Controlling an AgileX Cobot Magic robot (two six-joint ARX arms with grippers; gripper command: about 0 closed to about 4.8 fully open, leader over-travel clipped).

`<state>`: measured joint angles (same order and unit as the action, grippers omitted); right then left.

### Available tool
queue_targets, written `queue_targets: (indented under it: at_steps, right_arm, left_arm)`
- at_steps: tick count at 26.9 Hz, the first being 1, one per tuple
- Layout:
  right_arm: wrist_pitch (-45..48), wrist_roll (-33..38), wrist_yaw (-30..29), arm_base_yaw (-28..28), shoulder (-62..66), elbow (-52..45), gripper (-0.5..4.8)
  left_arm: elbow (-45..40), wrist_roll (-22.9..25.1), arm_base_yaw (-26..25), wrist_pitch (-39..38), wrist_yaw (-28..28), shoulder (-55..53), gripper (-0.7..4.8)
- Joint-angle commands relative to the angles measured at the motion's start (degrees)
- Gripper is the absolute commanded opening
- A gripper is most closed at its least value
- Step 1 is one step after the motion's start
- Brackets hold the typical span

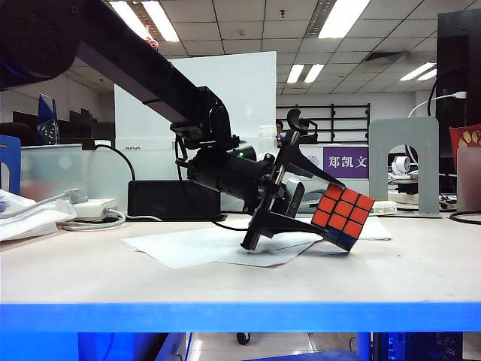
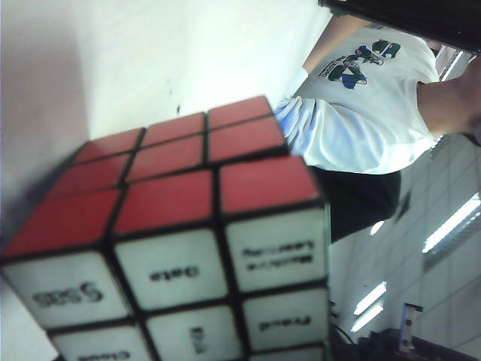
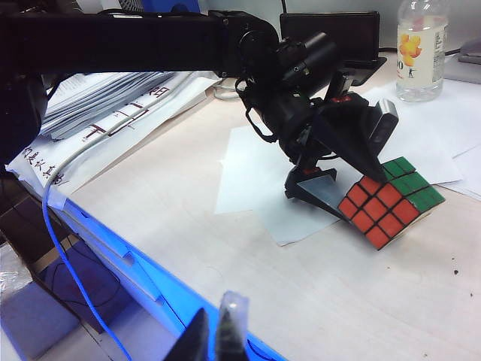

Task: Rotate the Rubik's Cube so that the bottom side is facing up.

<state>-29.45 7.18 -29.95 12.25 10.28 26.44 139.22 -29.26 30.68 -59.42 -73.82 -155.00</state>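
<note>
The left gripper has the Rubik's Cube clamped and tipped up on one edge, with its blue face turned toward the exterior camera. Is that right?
Not quite: the face toward the exterior camera is red, not blue. The exterior view shows the left gripper clamping the Rubik's Cube, tipped on one edge.

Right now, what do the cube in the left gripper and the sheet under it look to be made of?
Rubik's Cube: looks like hard black plastic with glossy stickers; the red and white ones catch light, and the white carry print. Sheet: thin matte white paper, lying flat on the table. The left gripper clamps the tilted cube; the right gripper hangs off the table's edge, apparently shut.
</note>
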Motion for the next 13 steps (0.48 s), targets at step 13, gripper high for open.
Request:
queue_targets:
  at_steps: [13]
  right_arm:
    - [0.9, -0.2, 0.0, 0.0, 0.0, 0.3, 0.27]
  left_arm:
    - [0.2, 0.7, -0.9, -8.9, 2.0, -0.6, 2.68]
